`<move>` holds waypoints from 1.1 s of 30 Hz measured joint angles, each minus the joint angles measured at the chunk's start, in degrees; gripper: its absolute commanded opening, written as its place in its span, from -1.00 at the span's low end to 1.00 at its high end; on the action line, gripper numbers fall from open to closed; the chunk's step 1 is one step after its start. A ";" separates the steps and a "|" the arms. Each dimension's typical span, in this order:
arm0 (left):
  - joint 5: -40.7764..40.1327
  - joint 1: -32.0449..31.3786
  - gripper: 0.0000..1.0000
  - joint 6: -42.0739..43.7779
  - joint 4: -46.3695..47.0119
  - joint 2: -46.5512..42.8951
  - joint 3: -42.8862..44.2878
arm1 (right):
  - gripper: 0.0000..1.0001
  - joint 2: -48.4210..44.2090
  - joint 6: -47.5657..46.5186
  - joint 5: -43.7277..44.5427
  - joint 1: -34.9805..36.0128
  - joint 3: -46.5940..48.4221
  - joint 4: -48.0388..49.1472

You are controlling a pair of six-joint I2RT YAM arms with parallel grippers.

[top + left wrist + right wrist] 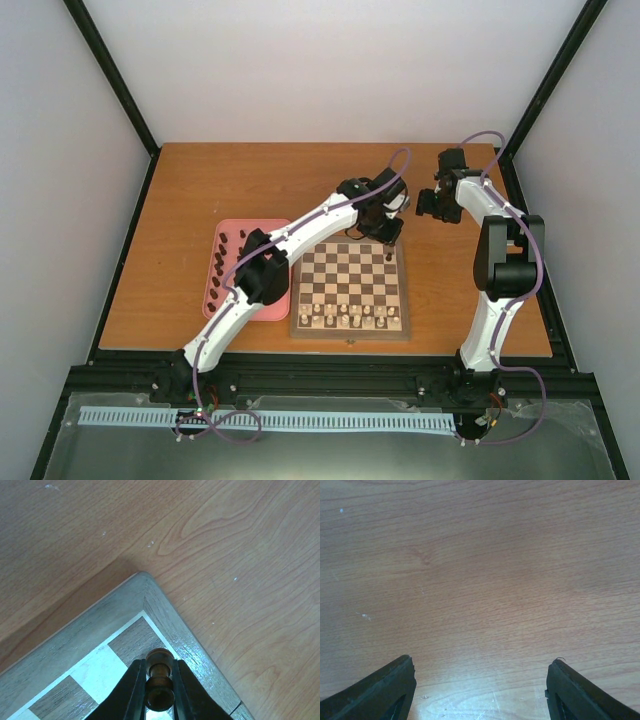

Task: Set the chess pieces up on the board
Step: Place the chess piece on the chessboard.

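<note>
**Left hand [157,664] grips a dark chess piece [159,687] at the board [100,625] corner**

The piece stands pinched upright between the hand's narrow fingers, with the board's corner square directly beneath. Off the board, the right hand [480,665] hangs over the tabletop [480,580] with its fingers spread wide.

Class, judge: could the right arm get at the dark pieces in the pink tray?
Probably not. The pink tray with the dark pieces lies left of the board, the right arm stands at its far right, and the left arm stretches across between them.
</note>
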 measured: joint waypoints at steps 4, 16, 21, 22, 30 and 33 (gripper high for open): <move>0.00 -0.11 -0.98 0.00 -0.15 0.00 0.00 | 0.43 0.00 0.00 0.00 0.00 -0.13 0.04; -1.27 -0.13 -0.99 0.00 -0.50 0.17 -0.26 | 0.43 0.00 -0.02 0.00 0.00 -0.17 0.11; -1.31 -0.13 -0.98 0.00 -0.48 0.28 -0.50 | 0.43 0.00 -0.02 -0.02 0.00 -0.17 0.11; -1.29 -0.13 -0.98 0.02 -0.48 0.28 -0.63 | 0.43 0.00 -0.02 0.00 0.00 -0.17 0.13; -1.01 -0.13 -0.94 0.00 -0.42 1.05 -0.76 | 0.44 0.00 -0.04 0.00 0.00 -0.17 0.13; -1.03 -0.13 -0.93 0.00 -0.39 1.38 -0.87 | 0.44 0.00 -0.04 0.00 0.00 -0.17 0.13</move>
